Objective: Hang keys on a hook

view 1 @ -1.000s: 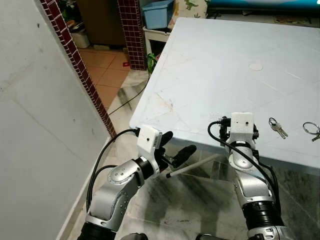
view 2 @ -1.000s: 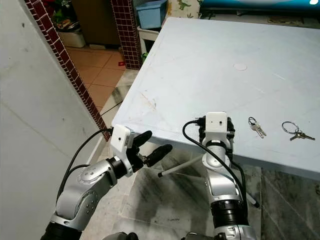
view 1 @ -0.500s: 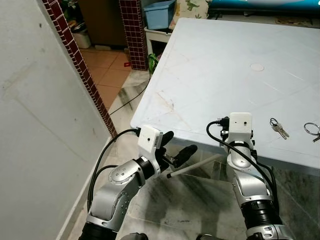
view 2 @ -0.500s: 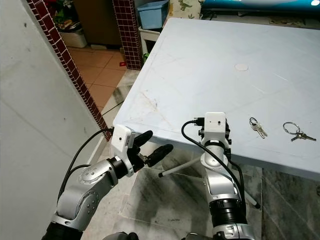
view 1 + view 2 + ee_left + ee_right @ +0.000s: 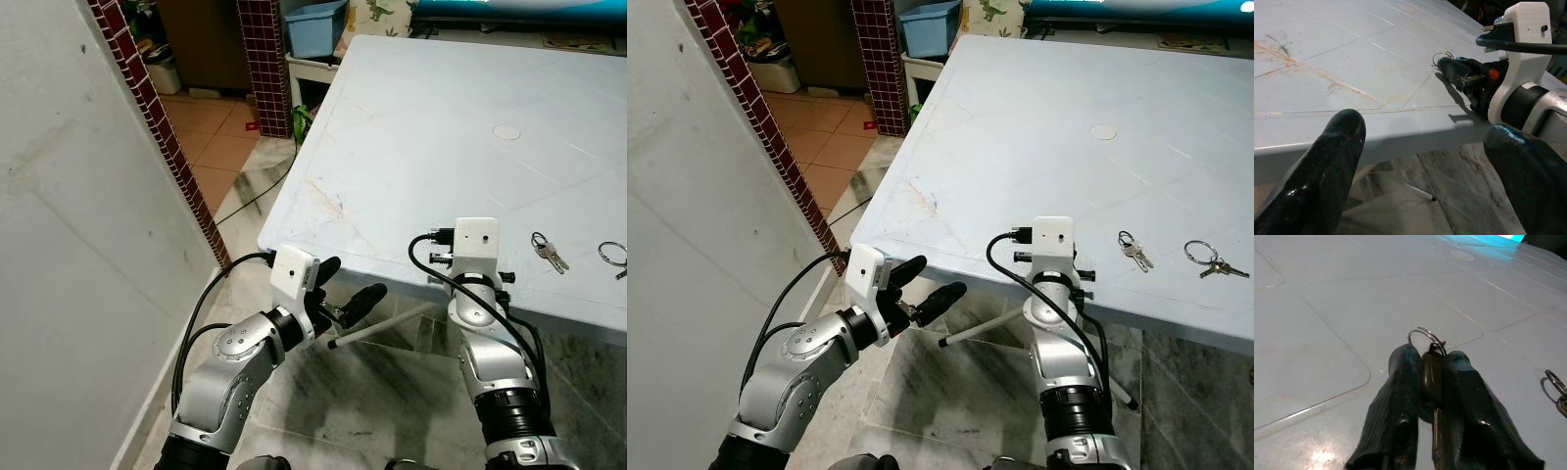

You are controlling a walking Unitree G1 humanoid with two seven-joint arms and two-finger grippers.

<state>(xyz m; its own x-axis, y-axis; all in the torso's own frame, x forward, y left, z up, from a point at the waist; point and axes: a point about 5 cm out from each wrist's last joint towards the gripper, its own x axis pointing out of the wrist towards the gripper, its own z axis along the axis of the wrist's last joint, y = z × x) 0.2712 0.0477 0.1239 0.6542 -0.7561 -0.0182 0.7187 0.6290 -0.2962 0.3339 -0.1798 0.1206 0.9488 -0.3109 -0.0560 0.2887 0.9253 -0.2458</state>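
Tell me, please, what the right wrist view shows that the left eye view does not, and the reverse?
The right wrist view gives the grip itself: the right gripper shut on a key, its ring sticking out past the fingertips, over the table. The left eye view gives the surroundings: the left gripper open just off the table edge, a grey wall, a brick pillar, a blue bin and a farther key ring. Both share the table and a loose key set beside the right gripper.
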